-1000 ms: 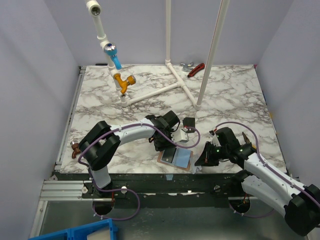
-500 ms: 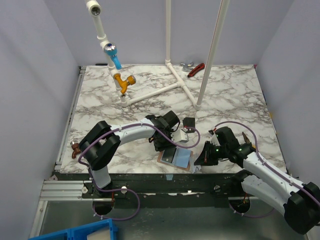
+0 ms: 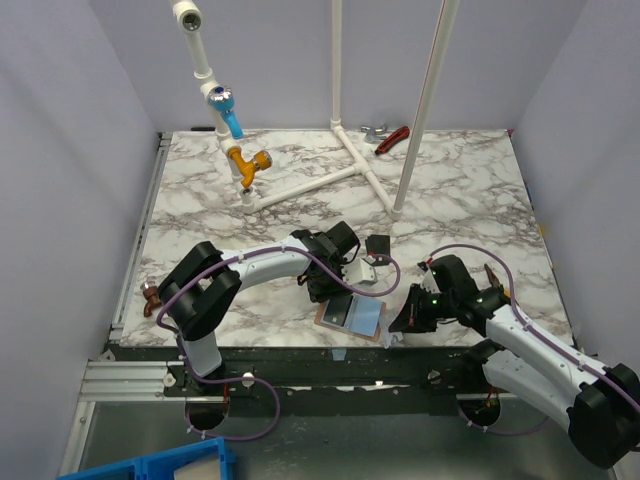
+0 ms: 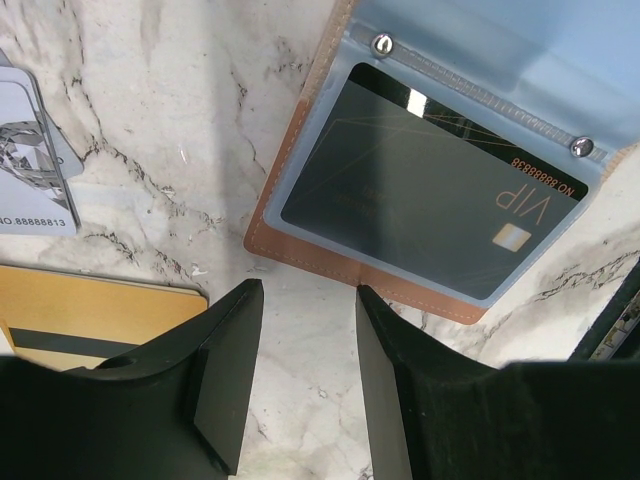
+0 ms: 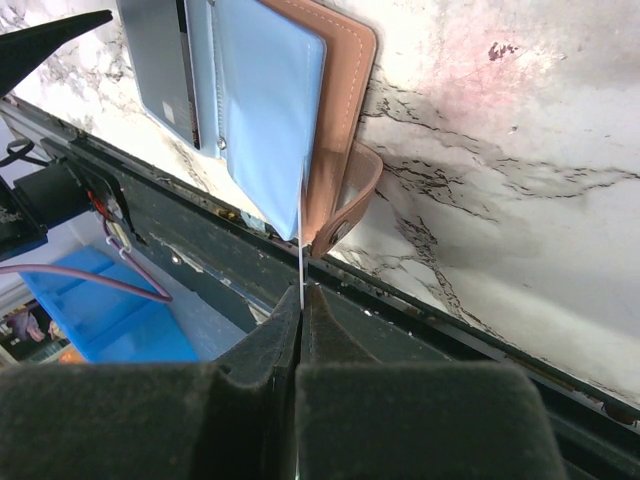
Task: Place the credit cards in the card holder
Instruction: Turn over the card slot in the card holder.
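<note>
The tan card holder (image 3: 348, 318) (image 4: 300, 250) lies open at the table's near edge. A black card (image 4: 430, 200) sits inside one of its clear bluish sleeves. My left gripper (image 4: 306, 300) (image 3: 335, 288) hangs open over bare marble just short of the holder's corner, with nothing between its fingers. A gold card (image 4: 90, 310) with a dark stripe lies partly under its left finger, and a silvery card (image 4: 30, 160) lies beyond that. My right gripper (image 5: 301, 292) (image 3: 398, 322) is shut on a thin whitish card, held edge-on beside the holder (image 5: 340, 120).
The holder's strap curls up near the table's front edge (image 5: 430, 320), with a blue bin (image 5: 120, 310) below it. A small black square thing (image 3: 378, 245) behind the holder seems to be part of my left arm. A white pipe frame (image 3: 345, 160) with blue and yellow fittings (image 3: 248, 160) and a red-handled tool (image 3: 392, 138) stands farther back.
</note>
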`<state>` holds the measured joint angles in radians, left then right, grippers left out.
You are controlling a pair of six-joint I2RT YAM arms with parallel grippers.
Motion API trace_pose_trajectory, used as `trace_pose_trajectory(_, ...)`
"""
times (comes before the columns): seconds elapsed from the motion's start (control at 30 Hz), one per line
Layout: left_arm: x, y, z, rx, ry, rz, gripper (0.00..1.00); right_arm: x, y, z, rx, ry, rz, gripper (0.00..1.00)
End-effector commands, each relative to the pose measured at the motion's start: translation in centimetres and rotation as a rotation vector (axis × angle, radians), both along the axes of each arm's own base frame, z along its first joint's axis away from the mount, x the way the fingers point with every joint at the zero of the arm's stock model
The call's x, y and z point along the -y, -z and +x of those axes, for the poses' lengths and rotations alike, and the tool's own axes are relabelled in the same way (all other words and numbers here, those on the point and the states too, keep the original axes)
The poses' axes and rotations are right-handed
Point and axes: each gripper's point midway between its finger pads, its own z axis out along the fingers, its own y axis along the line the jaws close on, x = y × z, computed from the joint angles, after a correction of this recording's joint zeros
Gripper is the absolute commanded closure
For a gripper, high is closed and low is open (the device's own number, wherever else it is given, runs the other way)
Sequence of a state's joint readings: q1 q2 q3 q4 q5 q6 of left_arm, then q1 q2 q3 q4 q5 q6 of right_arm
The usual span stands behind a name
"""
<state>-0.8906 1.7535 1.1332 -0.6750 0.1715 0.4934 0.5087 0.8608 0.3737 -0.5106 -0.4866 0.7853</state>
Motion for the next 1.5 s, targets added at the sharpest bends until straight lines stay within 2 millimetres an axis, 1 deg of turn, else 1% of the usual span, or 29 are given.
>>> trace_pose_trajectory(0.0,0.4,-0.1,0.5,0.019,0.012,0.003,0.57,0.5,0.4,-0.1,-0.004,0.012,-0.024,0.99)
trace_pose_trajectory(0.37,0.3,0.1,0.4,0.016,0.011,0.004,0.57,0.1,0.4,0.1,-0.007,0.006,-0.010,0.99)
trace_pose_trajectory(0.53,0.3,0.2,0.4,0.014,0.011,0.005,0.57,-0.3,0.0,0.3,0.004,-0.001,0.011,0.99)
trace_pose_trajectory(0.73,0.2,0.2,0.4,0.014,0.012,0.007,0.57,-0.2,-0.5,0.3,0.023,0.009,0.023,0.99)
trace_pose_trajectory(0.87,0.3,0.3,0.4,0.011,0.011,0.008,0.57,-0.5,-0.4,0.3,0.011,-0.002,0.031,0.99)
trace_pose_trajectory(0.93,0.3,0.2,0.3,0.012,0.012,0.007,0.57,-0.7,-0.8,0.4,0.018,-0.012,0.041,0.99)
trace_pose_trajectory(1.13,0.3,0.3,0.3,0.008,0.014,0.005,0.57,-2.5,-3.0,1.3,0.081,-0.057,0.152,0.99)
trace_pose_trajectory(1.27,0.9,-0.6,-0.2,-0.021,0.025,-0.025,0.58,-3.5,-4.0,2.3,0.105,-0.091,0.192,0.99)
trace_pose_trajectory(1.37,1.4,-2.0,-0.6,-0.048,0.025,-0.059,0.58,-4.2,-4.1,2.9,0.106,-0.111,0.205,0.99)
trace_pose_trajectory(1.47,2.1,-3.9,-1.0,-0.106,0.015,-0.124,0.58,-4.9,-4.5,3.6,0.114,-0.130,0.235,0.99)
